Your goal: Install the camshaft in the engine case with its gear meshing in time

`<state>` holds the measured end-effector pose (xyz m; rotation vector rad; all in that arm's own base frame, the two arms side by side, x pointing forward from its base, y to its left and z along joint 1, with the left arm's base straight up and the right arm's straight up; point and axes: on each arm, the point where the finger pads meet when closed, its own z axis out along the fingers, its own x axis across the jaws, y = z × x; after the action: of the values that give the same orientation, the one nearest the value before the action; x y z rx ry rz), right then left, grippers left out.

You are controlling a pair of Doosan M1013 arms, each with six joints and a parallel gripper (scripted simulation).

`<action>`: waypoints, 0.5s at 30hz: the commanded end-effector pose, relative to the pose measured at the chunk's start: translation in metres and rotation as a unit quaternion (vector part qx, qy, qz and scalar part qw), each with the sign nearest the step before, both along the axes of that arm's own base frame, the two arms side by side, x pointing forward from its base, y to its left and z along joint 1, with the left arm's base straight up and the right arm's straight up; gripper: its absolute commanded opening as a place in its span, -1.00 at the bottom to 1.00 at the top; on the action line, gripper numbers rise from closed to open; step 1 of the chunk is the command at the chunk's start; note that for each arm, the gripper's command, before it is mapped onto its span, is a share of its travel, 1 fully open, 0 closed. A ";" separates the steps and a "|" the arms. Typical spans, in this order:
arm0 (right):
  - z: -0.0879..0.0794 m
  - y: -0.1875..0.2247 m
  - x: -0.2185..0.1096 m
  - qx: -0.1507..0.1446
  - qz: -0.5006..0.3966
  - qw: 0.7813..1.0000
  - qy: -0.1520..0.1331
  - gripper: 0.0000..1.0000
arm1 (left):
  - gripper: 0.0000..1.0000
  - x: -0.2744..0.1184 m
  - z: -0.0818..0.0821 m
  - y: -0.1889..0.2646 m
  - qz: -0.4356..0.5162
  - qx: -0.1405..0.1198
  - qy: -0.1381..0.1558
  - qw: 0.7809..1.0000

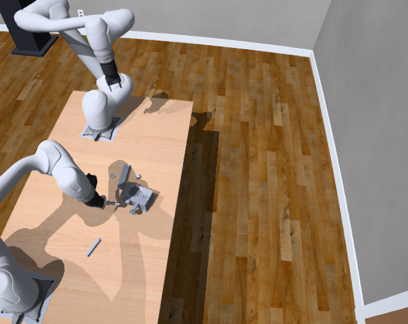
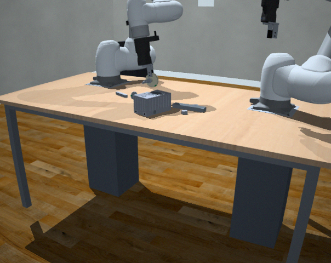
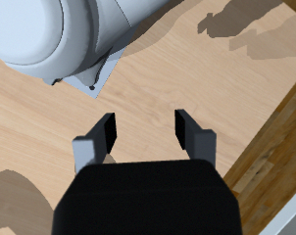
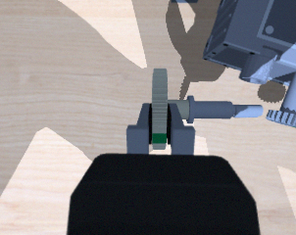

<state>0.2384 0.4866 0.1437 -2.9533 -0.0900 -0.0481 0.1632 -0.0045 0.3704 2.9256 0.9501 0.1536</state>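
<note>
The grey engine case (image 1: 146,199) (image 2: 152,105) (image 4: 232,41) stands upright on the table. Its small crank gear (image 1: 132,211) (image 2: 132,93) (image 4: 285,118) sticks out on a shaft from the front. My right gripper (image 2: 150,75) (image 4: 159,116) is shut on the camshaft's big gear (image 2: 153,80) (image 4: 160,88), which shows a green mark. The camshaft's shaft (image 1: 111,202) (image 4: 212,110) points toward the case's front side. Its tip is outside the case, short of the small gear in the right wrist view. My left gripper (image 1: 115,87) (image 2: 272,36) (image 3: 145,123) is open and empty, high up, far from the case.
A long grey bar (image 1: 124,176) (image 2: 190,107) lies beside the case, near a small block (image 1: 138,175) (image 2: 184,112) and a small plate (image 1: 114,175). Another bar (image 1: 92,247) (image 2: 121,94) lies farther toward the right arm's base. The table's long edge runs beyond the case.
</note>
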 end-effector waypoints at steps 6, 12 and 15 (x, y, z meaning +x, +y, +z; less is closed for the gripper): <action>0.005 -0.010 0.016 -0.062 0.142 0.987 -0.045 -0.42 | 1.00 0.000 0.000 0.000 0.000 0.000 0.000 1.000; 0.007 -0.016 0.023 -0.088 0.201 0.974 -0.064 -0.42 | 1.00 0.000 0.000 0.000 0.000 0.000 0.000 1.000; 0.008 -0.019 0.028 -0.107 0.243 0.961 -0.077 -0.42 | 1.00 0.000 0.000 0.000 0.000 0.000 0.000 1.000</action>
<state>0.2608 0.4688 0.1485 -3.0393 -0.7173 -0.1758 0.1632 -0.0045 0.3704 2.9256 0.9501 0.1536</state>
